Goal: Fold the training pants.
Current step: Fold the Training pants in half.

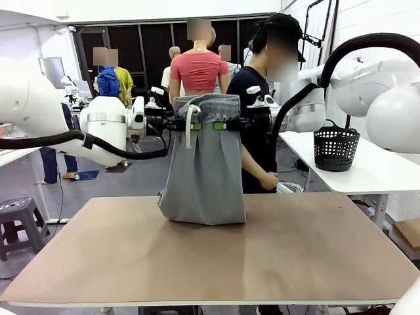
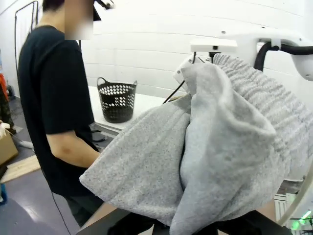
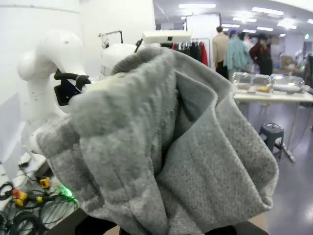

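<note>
- Bare brown table point(image 1: 216, 262) spreads across the near foreground, its near half free as a surface for the fold.
- Toward the far edge, the training pants point(image 1: 207, 164) hang lifted by their gathered waistband, which is pinched from both sides; a white drawstring point(image 1: 189, 125) dangles at the left.
- The left gripper point(image 1: 194, 125) is clamped on the waistband's left part, and the right gripper point(image 1: 220, 125) is clamped on its right part, the two close together so the cloth falls in vertical pleats.
- The lower end of the pants rests bunched on the table while the upper part stays in the air; judged from this, the hold lets gravity straighten the fabric before it is laid down.
- Both wrist views show grey fleece heaped right over the fingers.
- A person point(image 1: 262, 111) in a black shirt stands just behind the pants, one hand point(image 1: 269, 180) near the table's far edge.
- A black basket point(image 1: 336, 148) sits on the white table at the far right.
</note>
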Controlling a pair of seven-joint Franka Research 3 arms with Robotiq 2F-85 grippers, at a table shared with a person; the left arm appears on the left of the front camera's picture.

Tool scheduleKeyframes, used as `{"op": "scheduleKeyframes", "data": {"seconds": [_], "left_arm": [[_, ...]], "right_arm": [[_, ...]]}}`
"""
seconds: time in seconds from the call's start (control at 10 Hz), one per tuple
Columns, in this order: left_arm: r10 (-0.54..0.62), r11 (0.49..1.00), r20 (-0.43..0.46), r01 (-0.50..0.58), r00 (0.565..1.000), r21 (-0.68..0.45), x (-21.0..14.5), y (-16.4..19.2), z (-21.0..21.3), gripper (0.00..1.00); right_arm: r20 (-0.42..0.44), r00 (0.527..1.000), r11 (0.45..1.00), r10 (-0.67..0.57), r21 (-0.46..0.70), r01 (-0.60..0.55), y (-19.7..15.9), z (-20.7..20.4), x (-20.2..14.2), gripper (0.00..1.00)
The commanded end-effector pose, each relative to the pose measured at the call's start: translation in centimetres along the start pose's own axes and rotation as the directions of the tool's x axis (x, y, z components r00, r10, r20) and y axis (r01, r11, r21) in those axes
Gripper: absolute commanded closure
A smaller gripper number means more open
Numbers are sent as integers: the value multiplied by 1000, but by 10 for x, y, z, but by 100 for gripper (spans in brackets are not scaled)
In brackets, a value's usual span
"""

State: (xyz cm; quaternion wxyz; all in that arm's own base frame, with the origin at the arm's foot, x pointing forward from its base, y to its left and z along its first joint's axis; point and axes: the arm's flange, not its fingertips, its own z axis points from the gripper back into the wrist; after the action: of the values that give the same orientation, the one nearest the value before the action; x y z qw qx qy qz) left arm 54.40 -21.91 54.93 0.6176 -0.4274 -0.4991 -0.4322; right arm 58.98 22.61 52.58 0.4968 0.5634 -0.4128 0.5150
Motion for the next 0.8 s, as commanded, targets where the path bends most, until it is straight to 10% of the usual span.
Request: {"op": "scheduleKeyframes", "data": {"seconds": [0.0,0.7], "left_arm": [[76,996,8,-76,997,-44,-16,-17,7,100],[98,993,-32,-100,995,-56,-44,-20,-1,100]], "right_arm": [[4,994,994,-107,5,107,19,3,-19,100],[-7,992,992,-124,14,124,14,-3,-44,100]]}}
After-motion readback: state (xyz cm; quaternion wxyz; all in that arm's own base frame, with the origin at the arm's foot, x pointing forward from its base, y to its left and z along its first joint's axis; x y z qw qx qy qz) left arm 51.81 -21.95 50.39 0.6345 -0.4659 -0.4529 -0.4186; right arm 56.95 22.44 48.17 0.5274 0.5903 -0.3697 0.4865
